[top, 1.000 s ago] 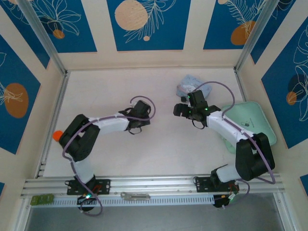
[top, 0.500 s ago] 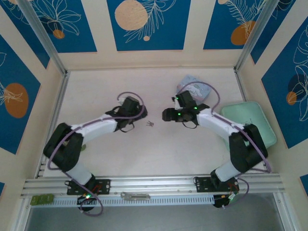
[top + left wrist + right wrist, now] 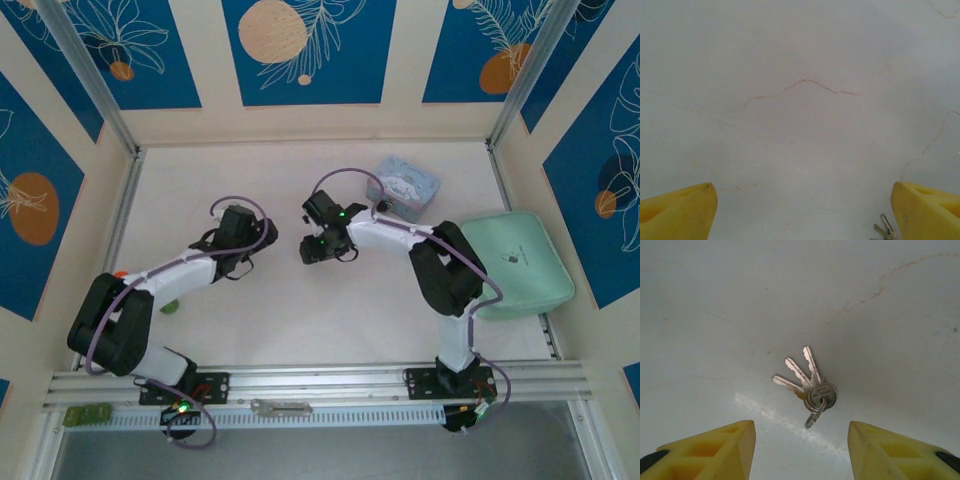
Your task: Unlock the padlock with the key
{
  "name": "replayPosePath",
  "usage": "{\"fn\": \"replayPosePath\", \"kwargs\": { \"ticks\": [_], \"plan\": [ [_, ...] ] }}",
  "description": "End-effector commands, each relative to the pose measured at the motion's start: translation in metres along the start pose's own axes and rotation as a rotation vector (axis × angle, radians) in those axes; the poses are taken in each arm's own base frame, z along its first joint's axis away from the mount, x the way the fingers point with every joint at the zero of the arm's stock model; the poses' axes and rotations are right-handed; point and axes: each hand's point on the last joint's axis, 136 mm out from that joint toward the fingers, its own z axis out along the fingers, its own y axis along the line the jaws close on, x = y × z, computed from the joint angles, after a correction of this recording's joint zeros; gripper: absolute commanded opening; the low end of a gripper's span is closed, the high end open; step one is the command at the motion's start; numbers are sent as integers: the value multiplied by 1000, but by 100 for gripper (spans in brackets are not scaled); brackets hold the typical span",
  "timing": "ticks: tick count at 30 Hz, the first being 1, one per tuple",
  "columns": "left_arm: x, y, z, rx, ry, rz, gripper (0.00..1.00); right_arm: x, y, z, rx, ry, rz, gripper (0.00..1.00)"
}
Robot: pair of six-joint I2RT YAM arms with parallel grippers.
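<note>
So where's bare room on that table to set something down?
Bare: far-left table beyond the left pincer, and the near strip between the arm bases. Crowded: centre, right pincer over the keys; right side, tin and green tray.

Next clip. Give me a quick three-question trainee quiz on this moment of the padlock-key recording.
1. True or false: the keys lie on the table, and the left gripper and right gripper are both open.
2. How many keys are in the bunch? A two, B three, C five.
3. Which gripper has the keys centred just ahead of its fingers?

Key: 1 true; 2 B; 3 the right gripper.
</note>
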Motion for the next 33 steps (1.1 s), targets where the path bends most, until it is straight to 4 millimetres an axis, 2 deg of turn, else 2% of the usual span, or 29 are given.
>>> {"fn": "replayPosePath", "kwargs": {
  "ticks": [1, 6, 11, 17, 24, 26, 29, 33],
  "plan": [
    [-4, -5, -5, 45, -17, -26, 89, 5, -14, 6, 85, 44, 33, 48],
    [-5, -4, -6, 52, -22, -33, 89, 4, -17, 15, 85, 58, 51, 41],
    [-7, -6, -9, 63, -37, -39, 89, 10, -17, 26, 78, 80, 61, 39],
    [-7, -6, -9, 70, -34, -45, 89, 14, -26, 37, 109, 86, 85, 35],
    [-8, -7, -12, 77, -41, -52, 90, 7, -25, 41, 88, 56, 65, 32],
    [-8, -7, -12, 79, -43, -53, 90, 5, -26, 44, 104, 49, 46, 27],
    [-9, -8, -13, 82, -43, -53, 90, 6, -32, 49, 119, 53, 31, 15],
    [-5, -13, -13, 109, -23, -58, 90, 1, -34, 45, 93, 15, -2, 0]
  ]
}}
